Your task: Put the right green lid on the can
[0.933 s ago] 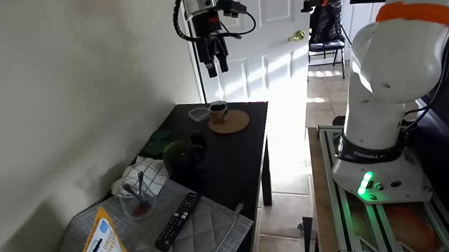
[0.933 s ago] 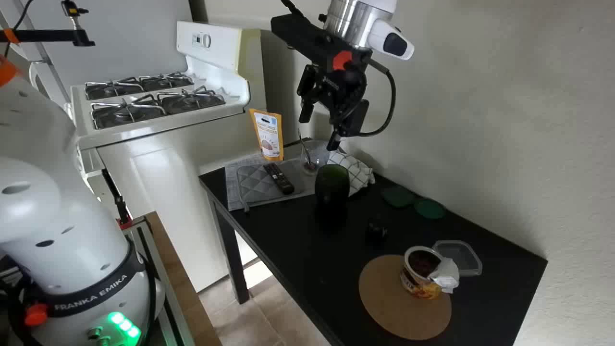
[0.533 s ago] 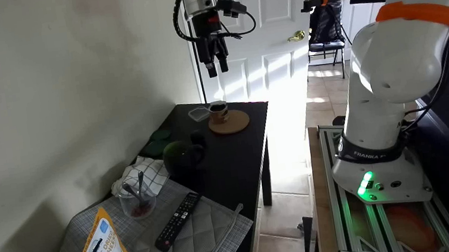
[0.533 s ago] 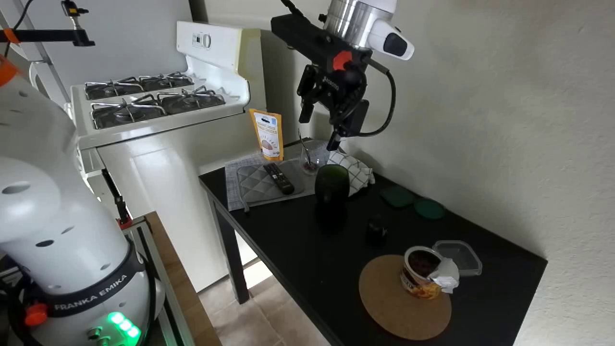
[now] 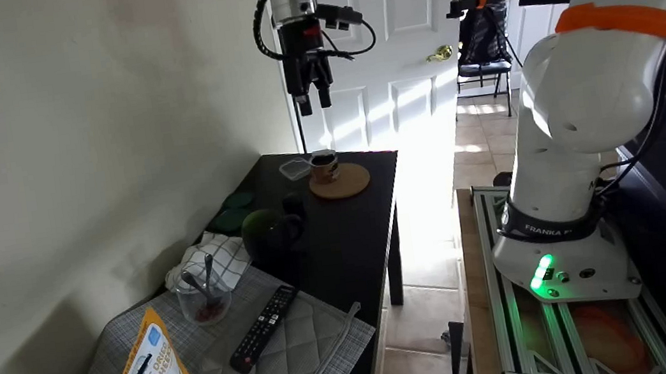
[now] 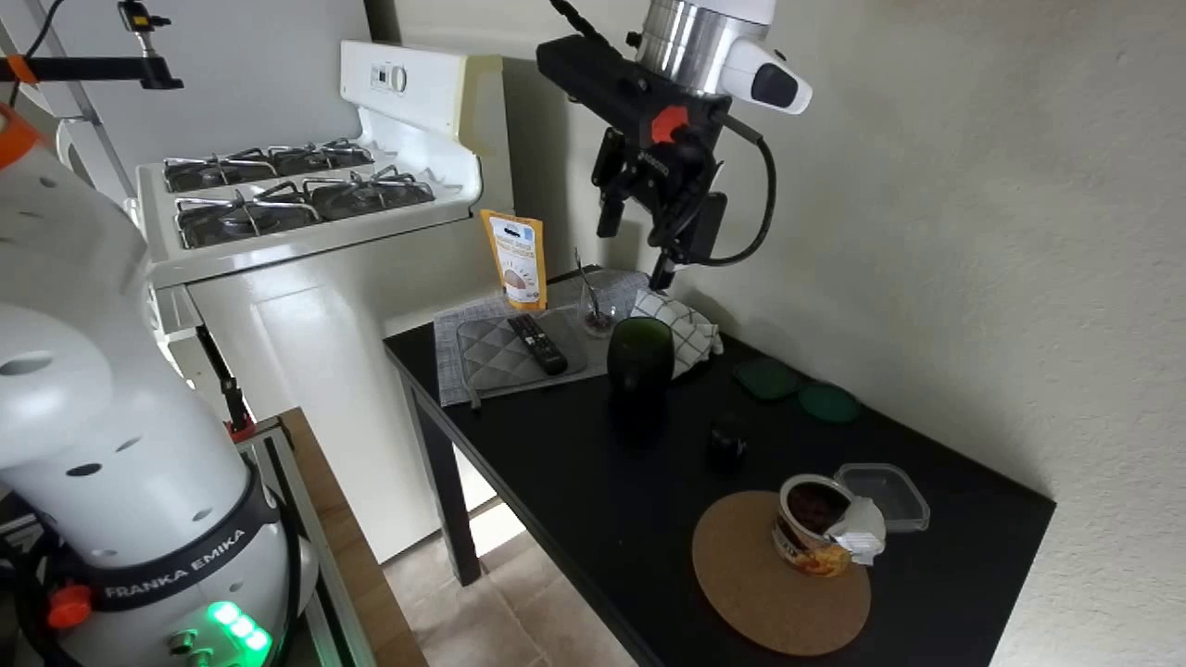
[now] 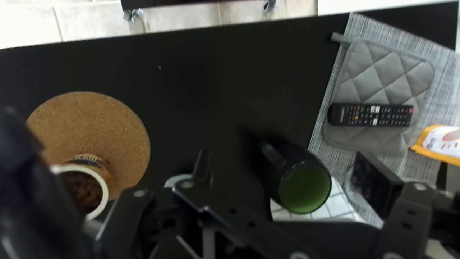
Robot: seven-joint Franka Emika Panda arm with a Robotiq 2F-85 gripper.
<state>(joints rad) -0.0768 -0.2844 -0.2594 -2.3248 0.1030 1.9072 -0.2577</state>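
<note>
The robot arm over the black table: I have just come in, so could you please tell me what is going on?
Nothing is being handled at this moment: the robot's gripper hangs open above the table. The can stands open on the round cork mat. Two green lids lie close together on the table, so the job, putting the right one on the can, is not yet done.

In the wrist view, a blurred dark shape (image 7: 30, 201) covers part of the can (image 7: 88, 190), the gripper (image 7: 289, 177) partly hides the clear cup (image 7: 350, 192), and the pouch (image 7: 444, 143) runs off the right edge. In an exterior view, a small black thing (image 6: 726, 443) is too dim to identify.
</note>
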